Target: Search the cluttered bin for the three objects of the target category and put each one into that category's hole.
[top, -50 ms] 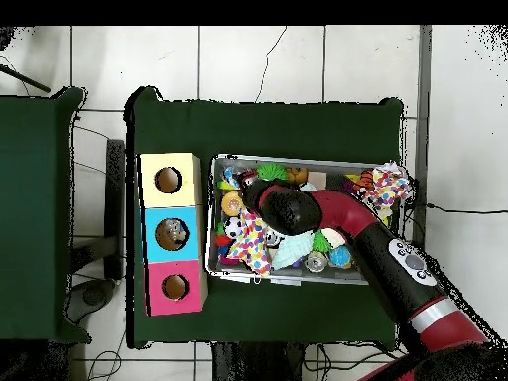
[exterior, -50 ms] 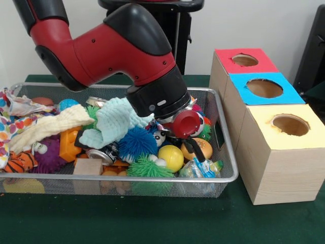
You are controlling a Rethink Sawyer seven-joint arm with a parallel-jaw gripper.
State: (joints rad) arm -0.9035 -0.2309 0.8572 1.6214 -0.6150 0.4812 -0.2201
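Front view: the gripper (exterior, -50 ms: 189,132) hangs low in the mesh bin (exterior, -50 ms: 227,152), over the right end of the clutter. I cannot tell if it is released or clenched. Which category is wanted does not show. The nearest candidates are a toy hamburger (exterior, -50 ms: 199,147) just under it at 5 o'clock and a yellow ball (exterior, -50 ms: 171,156) at 7 o'clock. Both look light, smooth and probably slippery, so I would grip them across the widest part.

Overhead view: the arm (top, -50 ms: 342,213) covers the gripper. The three boxes stand at 9 o'clock of the bin, and the blue hole (top, -50 ms: 171,234) seems to have something inside.
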